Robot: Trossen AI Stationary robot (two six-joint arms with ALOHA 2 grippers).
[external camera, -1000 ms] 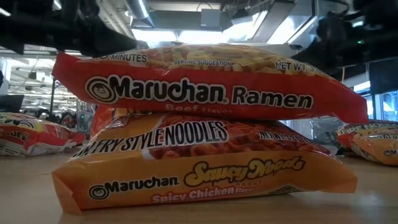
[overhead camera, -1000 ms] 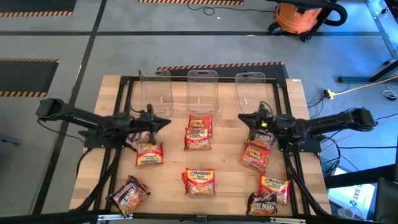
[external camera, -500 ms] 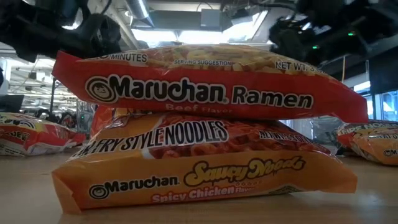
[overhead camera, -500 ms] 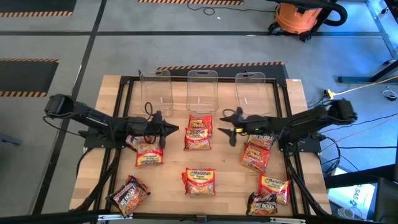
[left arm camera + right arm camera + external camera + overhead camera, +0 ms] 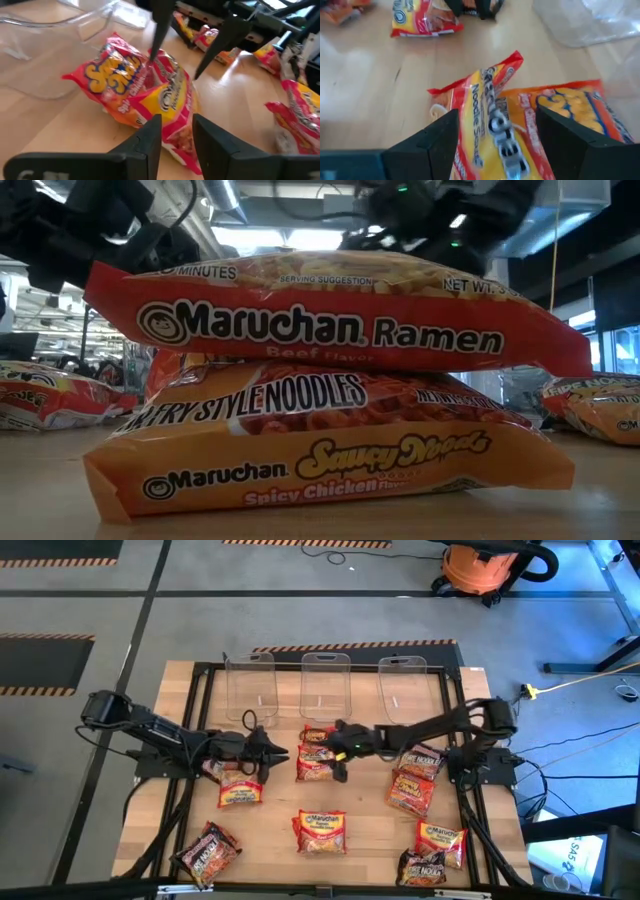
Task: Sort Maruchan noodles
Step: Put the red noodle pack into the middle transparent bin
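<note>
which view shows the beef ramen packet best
The low view: the red beef ramen packet fills the frame, label readable, stacked on an orange spicy chicken packet. The high view shows that stack only small, from above. Neither wrist view clearly shows it.

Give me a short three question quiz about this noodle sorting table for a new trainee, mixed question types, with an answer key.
1. True or false: the right hand is over the stacked packets in the table's middle, in front of the middle clear bin.
2. Multiple choice: how many clear bins line the table's far edge? A two, B three, C five.
3. Fill in: in the low view, the top red packet reads "Maruchan ____".

Key: 1 true. 2 B. 3 Ramen.
</note>
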